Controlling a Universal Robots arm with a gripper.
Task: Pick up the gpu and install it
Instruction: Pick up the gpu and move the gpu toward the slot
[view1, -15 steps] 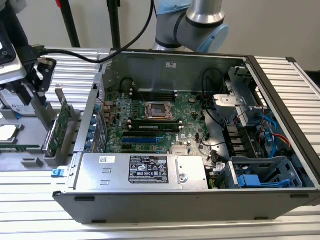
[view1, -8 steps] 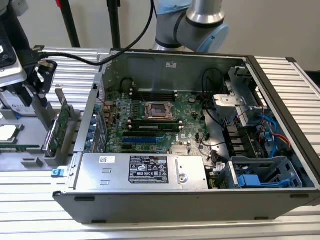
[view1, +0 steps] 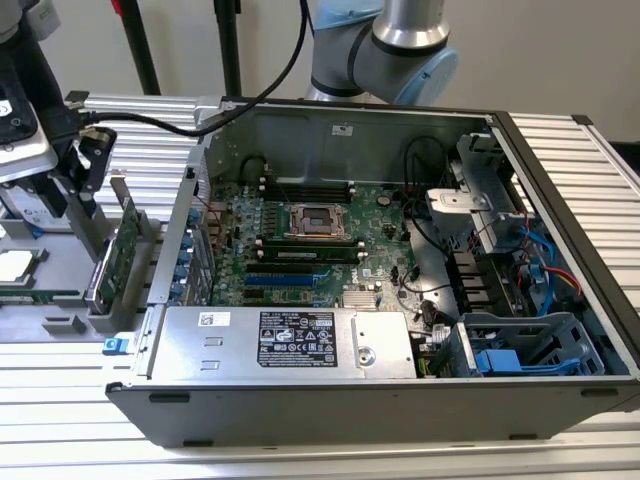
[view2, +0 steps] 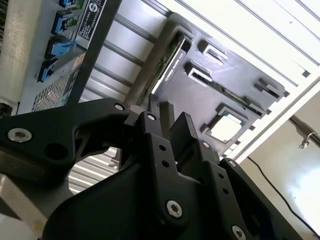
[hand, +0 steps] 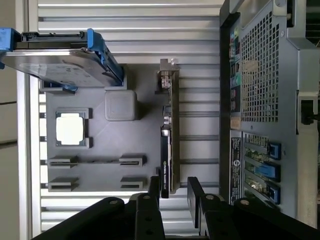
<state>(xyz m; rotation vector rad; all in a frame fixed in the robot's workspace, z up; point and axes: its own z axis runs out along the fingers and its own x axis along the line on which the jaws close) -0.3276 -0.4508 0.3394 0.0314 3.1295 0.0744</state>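
Note:
The gpu (hand: 169, 145) stands on its long edge in a slot of the grey holder tray (hand: 100, 135), beside the computer case. It shows as a thin green-and-black card in both wrist views (view2: 165, 65) and as a green board in the exterior view (view1: 122, 250). My gripper (hand: 174, 194) hangs over one end of the card and is open. One black finger (hand: 154, 189) is on each side of the card's line, the other finger (hand: 195, 196) toward the case. Nothing is held. From the exterior view's left, the gripper (view1: 88, 178) sits above the tray.
The open computer case (view1: 560, 200) holds the motherboard (view1: 300, 240) with blue card slots (view1: 280, 287). Its rear panel (hand: 260, 100) stands close beside the card. The tray also carries a processor chip (hand: 70, 129), a memory stick (hand: 95, 161) and a blue-railed drive (hand: 60, 60).

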